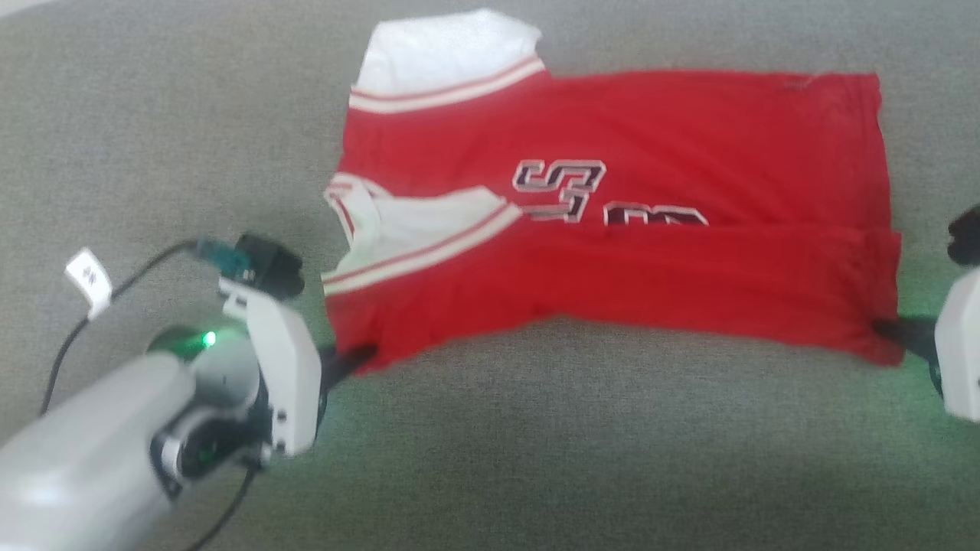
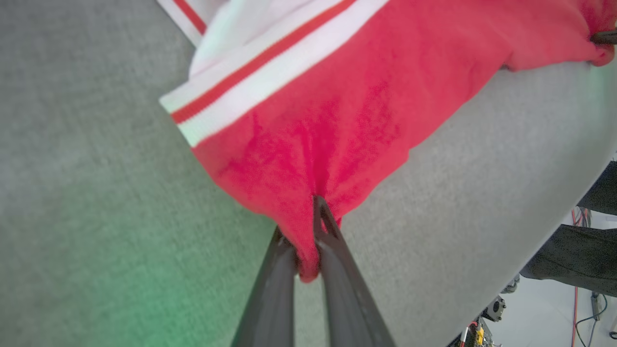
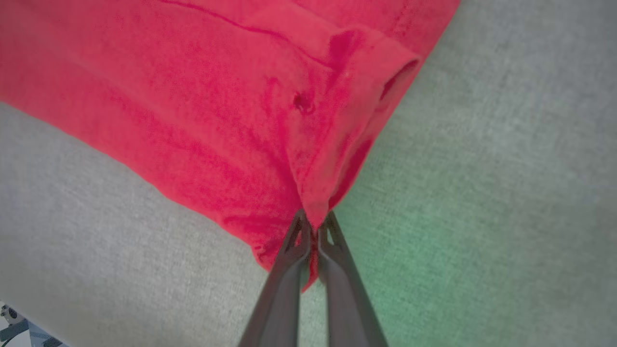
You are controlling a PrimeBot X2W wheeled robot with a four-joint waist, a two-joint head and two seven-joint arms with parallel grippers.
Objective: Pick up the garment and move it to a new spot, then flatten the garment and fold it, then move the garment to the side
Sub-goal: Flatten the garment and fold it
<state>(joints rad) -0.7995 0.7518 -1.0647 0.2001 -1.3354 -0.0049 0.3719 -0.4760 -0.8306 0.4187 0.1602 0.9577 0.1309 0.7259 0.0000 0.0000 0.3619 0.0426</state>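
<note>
The garment [image 1: 628,229], a red jersey with white sleeves and striped trim, lies sideways on the grey surface, its near long edge folded up over part of the black print. My left gripper [image 1: 358,358] is shut on the near corner at the sleeve end; the left wrist view shows red cloth [image 2: 328,144] pinched between its dark fingers [image 2: 337,270]. At the hem end, my right gripper [image 1: 888,330] is shut on the other near corner. In the right wrist view, red hem fabric [image 3: 270,111] bunches into its closed fingertips [image 3: 312,226].
Grey fabric surface [image 1: 536,459] spreads all round the jersey. Its rounded edge [image 2: 569,183] shows in the left wrist view, with floor, cables and dark gear [image 2: 578,270] beyond it. A black cable with a white tag [image 1: 90,282] trails off my left wrist.
</note>
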